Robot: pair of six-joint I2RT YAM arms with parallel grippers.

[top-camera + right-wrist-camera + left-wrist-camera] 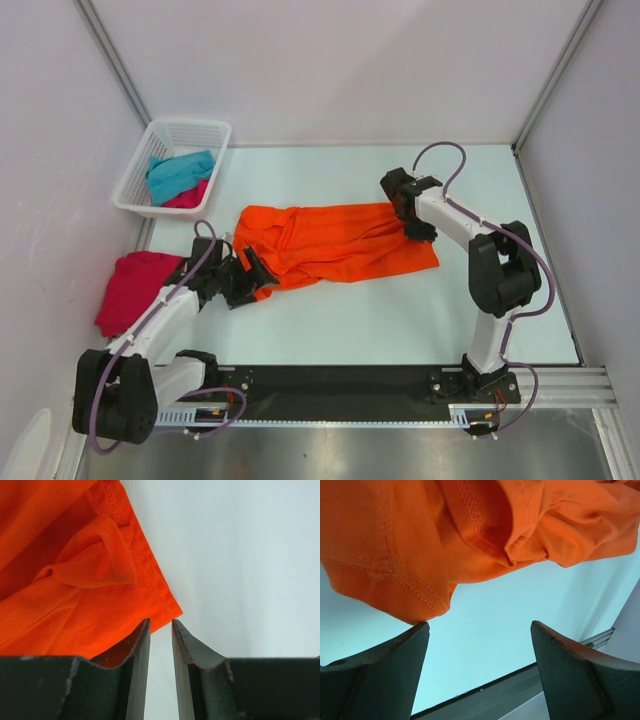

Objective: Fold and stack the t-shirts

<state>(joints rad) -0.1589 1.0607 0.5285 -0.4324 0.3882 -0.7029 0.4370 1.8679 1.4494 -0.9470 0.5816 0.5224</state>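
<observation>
- Orange t-shirt (pixel 340 245): lies crumpled and partly spread across the middle of the table (pixel 400 320), long axis running left to right.
- Left gripper (pixel 258 276): sits at the shirt's left end, low over the table. Its jaws stand wide apart and hold nothing.
- Left wrist view: a stitched hem corner of the orange cloth hangs just beyond the tip of one finger (pixel 395 665). Bare table shows across the whole gap between the jaws.
- Right gripper (pixel 415 228): sits at the shirt's far right corner. Its jaws are set to a narrow slit.
- Right wrist view: the hemmed corner of the orange cloth ends at the tip of one finger (pixel 135 650). Only pale table shows in the slit, so no cloth is pinched. Whether that finger touches the hem cannot be told.
- Pink t-shirt (pixel 135 285): lies bunched at the table's left edge, beside the left arm and apart from the orange one.
- White basket (pixel 195 130): stands at the far left corner and holds a teal t-shirt (pixel 180 172), with another pink t-shirt (pixel 190 196) beside it.
</observation>
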